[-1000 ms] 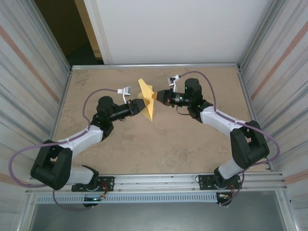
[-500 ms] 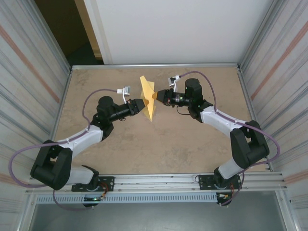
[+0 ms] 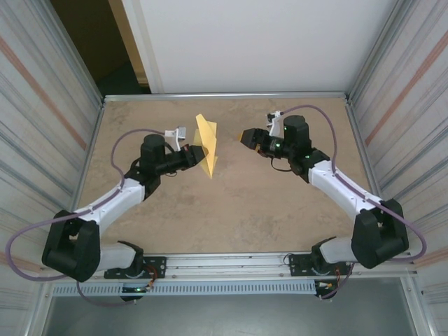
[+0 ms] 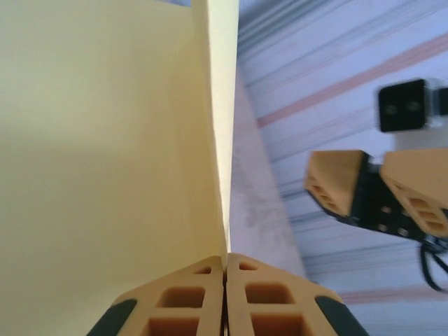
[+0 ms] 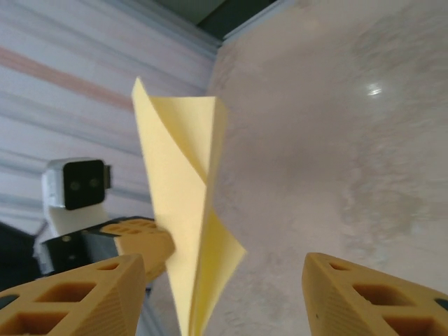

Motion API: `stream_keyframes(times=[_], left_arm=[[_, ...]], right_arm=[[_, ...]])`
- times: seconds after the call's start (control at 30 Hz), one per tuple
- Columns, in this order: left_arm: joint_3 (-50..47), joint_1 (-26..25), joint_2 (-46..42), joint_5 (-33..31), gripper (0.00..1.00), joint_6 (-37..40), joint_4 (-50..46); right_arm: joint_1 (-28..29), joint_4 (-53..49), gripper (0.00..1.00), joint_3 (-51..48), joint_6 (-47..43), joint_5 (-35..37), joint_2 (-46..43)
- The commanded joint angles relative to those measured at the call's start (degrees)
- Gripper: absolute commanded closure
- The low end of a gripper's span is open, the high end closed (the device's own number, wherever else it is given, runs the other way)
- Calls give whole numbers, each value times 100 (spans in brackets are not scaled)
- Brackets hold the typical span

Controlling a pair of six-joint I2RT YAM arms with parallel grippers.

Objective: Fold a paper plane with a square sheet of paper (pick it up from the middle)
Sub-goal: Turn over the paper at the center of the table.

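Note:
The square sheet of paper is folded into a narrow, pointed, pale-yellow paper plane point(image 3: 206, 145). It is held upright above the table's middle back. My left gripper point(image 3: 199, 155) is shut on its lower edge from the left. In the left wrist view the fingertips point(image 4: 225, 269) meet on the paper plane point(image 4: 105, 140), whose creased edge runs straight up. My right gripper point(image 3: 246, 136) stands open a short way to the right of the plane, clear of it. In the right wrist view the paper plane point(image 5: 183, 210) hangs beyond my right gripper point(image 5: 224, 280), with the left gripper point(image 5: 143, 241) behind the plane.
The tan table point(image 3: 231, 203) lies bare beneath both arms. Corrugated metal walls point(image 3: 42, 105) close in the left and right sides, and a white panel point(image 3: 245, 42) stands at the back. The right gripper point(image 4: 372, 185) faces the left wrist camera.
The right gripper opened, let go of the paper plane and drew back to the right. The left gripper closed on the plane and carried it slightly left.

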Motion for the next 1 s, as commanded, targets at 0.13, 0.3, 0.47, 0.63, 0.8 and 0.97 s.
stream_keyframes(times=[0.13, 0.3, 0.47, 0.63, 0.8, 0.97], left_arm=[[1714, -714, 545, -3367, 90, 2342, -3914], [2809, -1433, 1610, -5900, 90, 2859, -5171], [3689, -1798, 2818, -7415, 89, 2996, -5927], [4129, -2016, 3854, -7859, 89, 3094, -6028], [4486, -2181, 4766, -7977, 89, 3136, -6108], [4691, -2268, 5244, -7553, 87, 3118, -6118]], right_arm=[[-169, -1189, 36, -319, -670, 1191, -611], [-332, -1450, 36, -498, -698, 1486, -889], [-460, -1589, 36, -639, -695, 1630, -1044], [-592, -1652, 36, -771, -656, 1673, -1162], [-655, -1677, 36, -847, -644, 1645, -1177], [-672, -1686, 36, -895, -625, 1615, -1123]])
